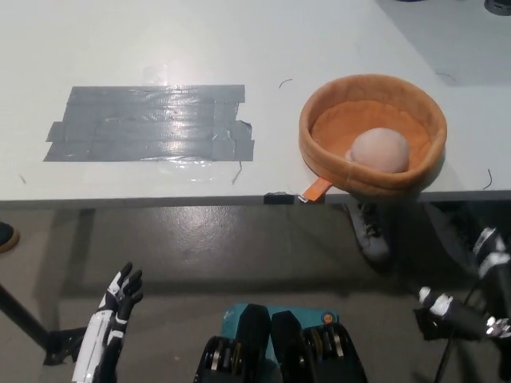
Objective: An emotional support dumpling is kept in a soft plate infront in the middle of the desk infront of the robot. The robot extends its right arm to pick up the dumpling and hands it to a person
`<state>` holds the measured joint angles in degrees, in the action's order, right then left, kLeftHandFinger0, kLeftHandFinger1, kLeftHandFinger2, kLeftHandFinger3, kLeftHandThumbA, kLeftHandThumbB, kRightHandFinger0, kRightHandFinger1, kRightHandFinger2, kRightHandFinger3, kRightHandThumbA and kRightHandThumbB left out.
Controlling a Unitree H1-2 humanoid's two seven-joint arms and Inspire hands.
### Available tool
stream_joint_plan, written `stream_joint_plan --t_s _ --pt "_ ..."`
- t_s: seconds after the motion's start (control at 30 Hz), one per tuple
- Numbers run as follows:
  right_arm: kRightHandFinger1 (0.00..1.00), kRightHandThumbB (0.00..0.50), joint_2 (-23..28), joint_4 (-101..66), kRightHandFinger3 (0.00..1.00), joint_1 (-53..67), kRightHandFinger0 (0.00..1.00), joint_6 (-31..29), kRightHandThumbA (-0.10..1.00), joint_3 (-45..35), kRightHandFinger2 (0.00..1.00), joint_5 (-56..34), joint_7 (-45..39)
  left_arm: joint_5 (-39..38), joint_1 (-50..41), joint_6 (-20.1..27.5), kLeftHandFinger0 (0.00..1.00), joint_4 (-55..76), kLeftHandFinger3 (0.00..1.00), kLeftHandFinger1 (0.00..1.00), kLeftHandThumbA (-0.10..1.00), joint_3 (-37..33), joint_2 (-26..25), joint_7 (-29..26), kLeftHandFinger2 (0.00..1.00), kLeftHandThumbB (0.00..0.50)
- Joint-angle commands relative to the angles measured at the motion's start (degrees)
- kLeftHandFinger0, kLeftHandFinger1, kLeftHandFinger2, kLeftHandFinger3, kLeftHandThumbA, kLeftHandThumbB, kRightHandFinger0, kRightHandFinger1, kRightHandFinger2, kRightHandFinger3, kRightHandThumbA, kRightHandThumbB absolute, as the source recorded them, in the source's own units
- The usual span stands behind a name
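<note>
White desk [160, 40] fills the upper half of the view, with grey floor seen below its front edge. No brand, label or readable writing can be made out anywhere. A wide patch of grey tape [152, 124] is stuck flat on the desk's left part. To the right, an orange soft plate [323, 104] is set at the front edge, an orange tab hanging just over it. The pale pink dumpling [381, 149] is held inside the plate, against its near wall. A shoe [369, 231] is seen on the floor just below the plate. The black right hand [467, 307] is moving at the bottom right, well apart from the dumpling and above desk level; whether its fingers are spread or closed cannot be told. The white left hand [116, 307] is rested at the lower left, fingers apart and empty.
</note>
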<state>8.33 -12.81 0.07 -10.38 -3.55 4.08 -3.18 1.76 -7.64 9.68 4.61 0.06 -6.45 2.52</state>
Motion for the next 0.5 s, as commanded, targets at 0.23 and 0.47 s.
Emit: stream_joint_plan --t_s 0.23,0.47 --pt "1.00 0.385 24.7 -14.7 1.00 -30.2 1.00 37.3 0.94 2.5 1.00 0.2 -16.5 2.2 1.0 -2.9 1.00 4.1 1.00 1.00 0.94 -1.7 -0.6 1.2 1.00 0.215" --pt "1.00 0.299 29.0 1.0 1.00 -45.5 1.00 37.3 0.99 11.0 1.00 5.1 -28.7 4.0 0.9 -0.2 1.00 2.1 1.00 1.00 0.93 -2.1 -1.3 1.1 1.00 0.209"
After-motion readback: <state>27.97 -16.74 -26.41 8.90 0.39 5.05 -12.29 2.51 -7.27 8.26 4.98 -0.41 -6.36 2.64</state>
